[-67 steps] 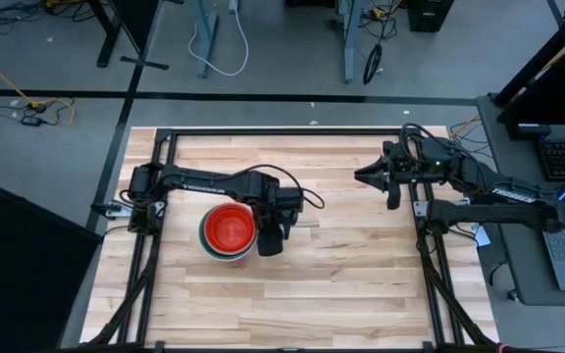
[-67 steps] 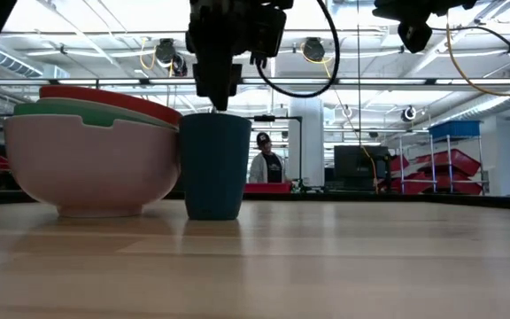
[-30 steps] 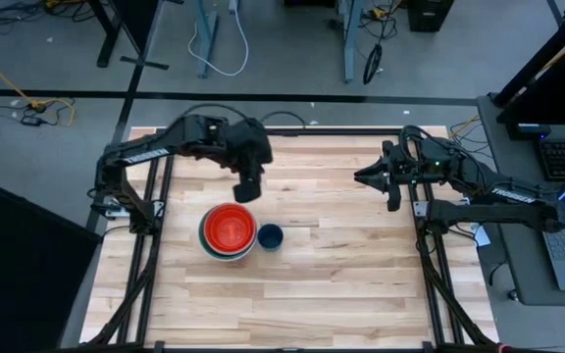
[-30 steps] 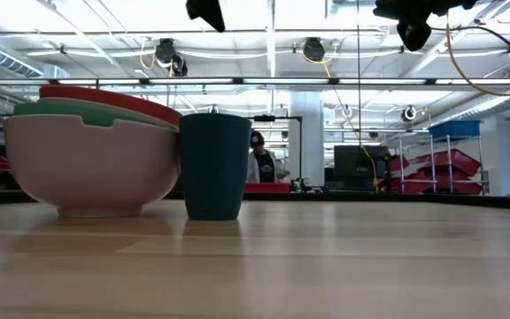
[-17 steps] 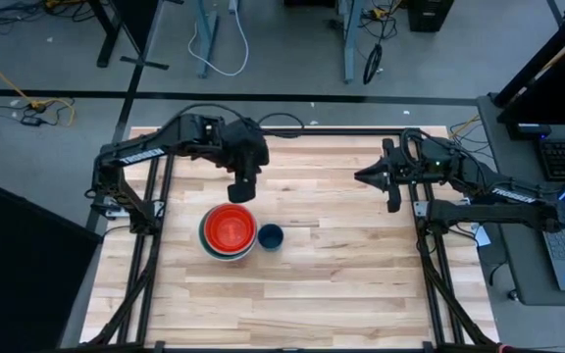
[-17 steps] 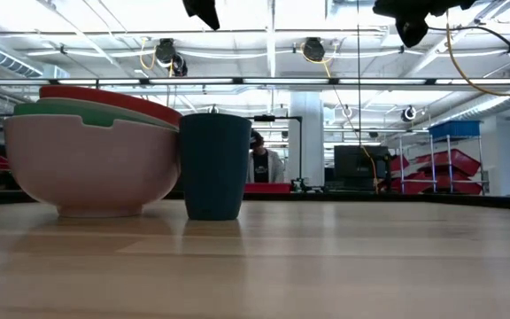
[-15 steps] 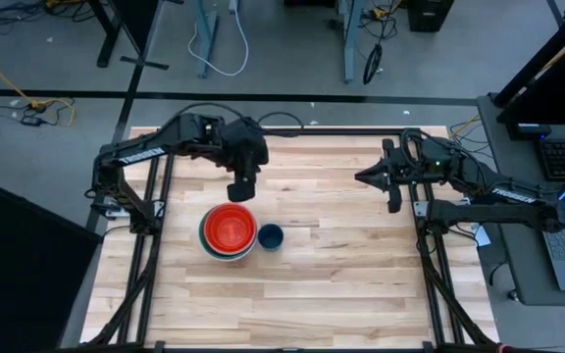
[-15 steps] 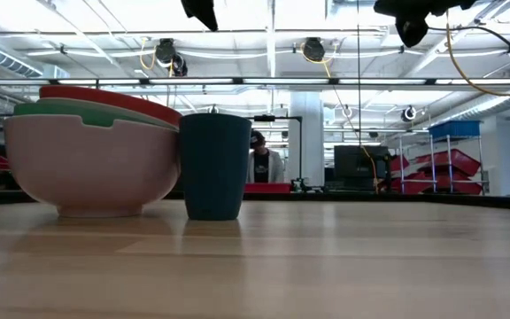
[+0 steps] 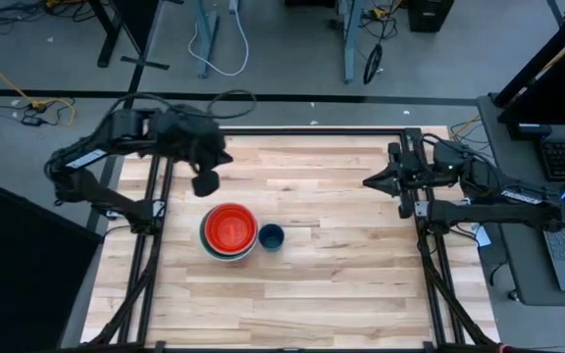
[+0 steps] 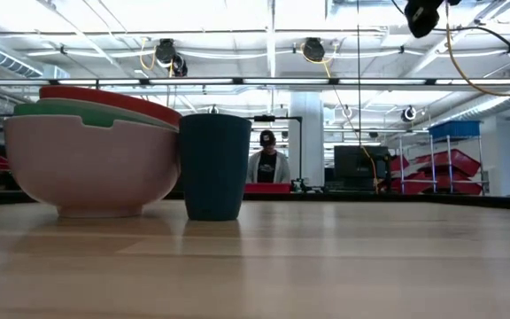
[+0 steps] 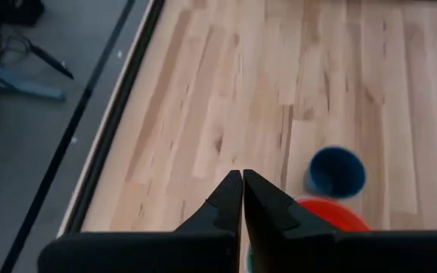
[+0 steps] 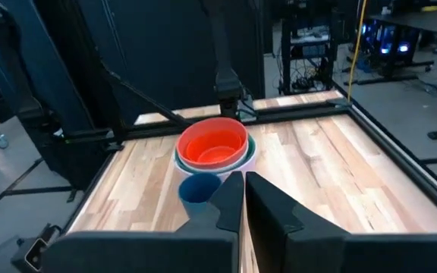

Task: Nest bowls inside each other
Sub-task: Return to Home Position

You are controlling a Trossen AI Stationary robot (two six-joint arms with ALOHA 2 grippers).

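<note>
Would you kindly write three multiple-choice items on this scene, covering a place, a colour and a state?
1. Where is the small dark blue plastic cup?
A. Inside the bowls
B. On the wooden table, beside the nested stack of round plastic bowls
C. In a gripper

2. Which colour is the stack's innermost bowl?
A. Green
B. White
C. Orange-red

3. How is the left gripper?
A. Shut, empty
B. Shut on the cup
C. Wide open

Answers: 1 B, the high view shows it next to the stack's rim. 2 C, orange-red fills the stack's centre from above. 3 A, its wrist view shows the fingers together with nothing between; the right gripper waits at the table's right side.
</note>
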